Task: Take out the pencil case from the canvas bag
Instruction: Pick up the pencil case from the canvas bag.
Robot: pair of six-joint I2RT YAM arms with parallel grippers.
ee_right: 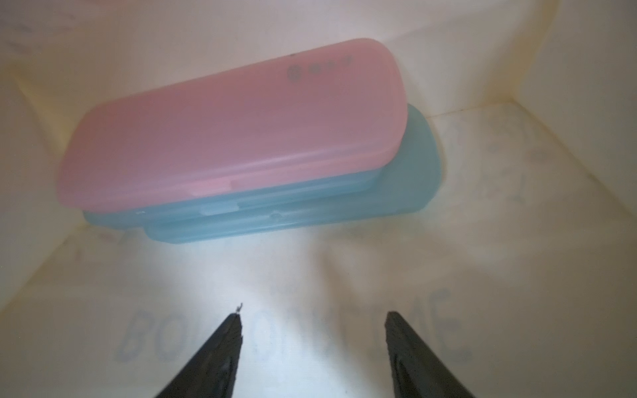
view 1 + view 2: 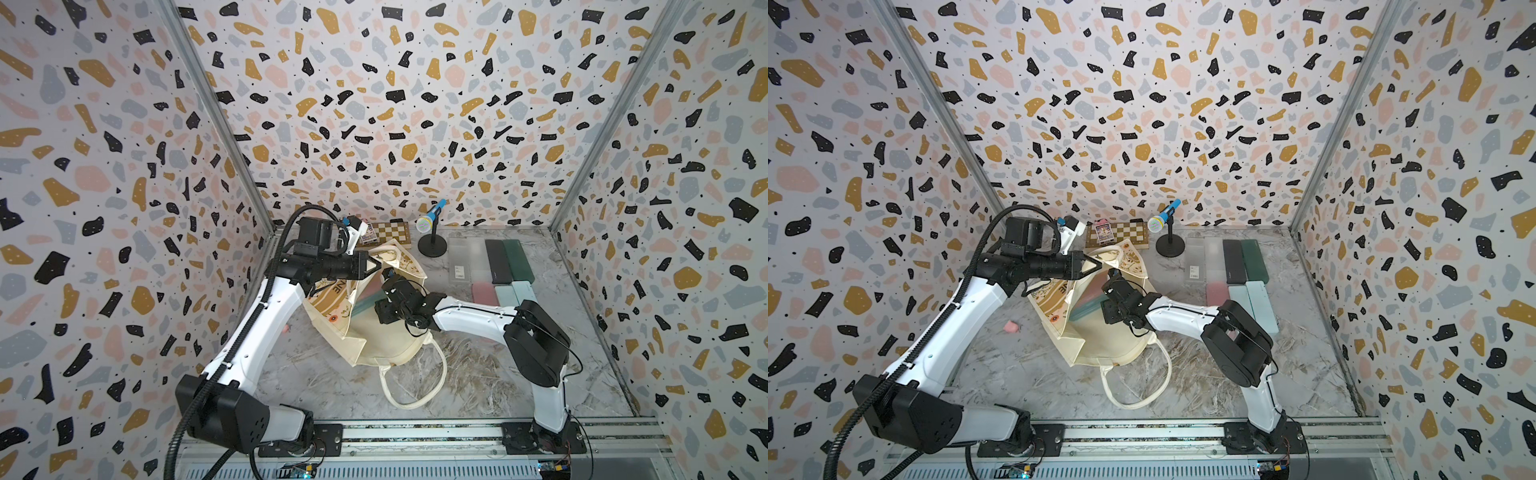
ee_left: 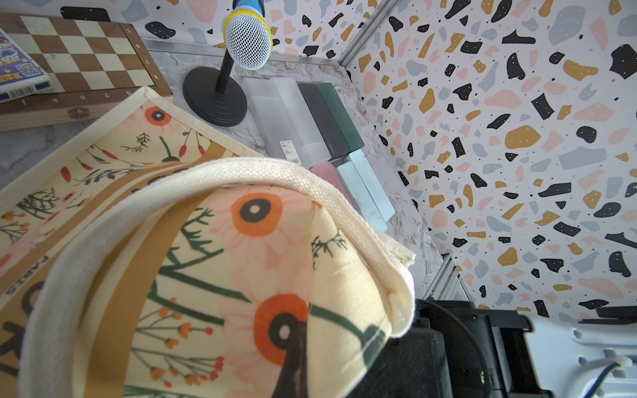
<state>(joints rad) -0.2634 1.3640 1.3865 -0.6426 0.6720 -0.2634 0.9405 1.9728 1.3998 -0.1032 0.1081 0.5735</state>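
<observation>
Farthest left, the left end effector (image 2: 373, 266) is pressed together on the upper rim of the canvas bag (image 2: 386, 336). It lifts that side off the desk (image 2: 324, 374) so the mouth gapes toward the other arm. Its wrist view is mostly floral fabric and a rope handle (image 3: 220, 167), so I cannot make out exactly which fold it pinches.

The bag lies slumped on its side in the middle of the desk. Deep inside, near the closed bottom, a pink pencil case (image 1: 234, 127) rests on top of a teal case (image 1: 413, 165), slightly skewed across it.

The right end effector (image 1: 313, 317) sits inside the held-open mouth. Its jaws are spread with nothing between them, and it is short of the stack and pointed at it. By that, the reach looks to be under way and the grasp is not yet made.

Further right, a row of cases (image 2: 505, 257) lies side by side on the desk, apparently where removed ones are laid.
</observation>
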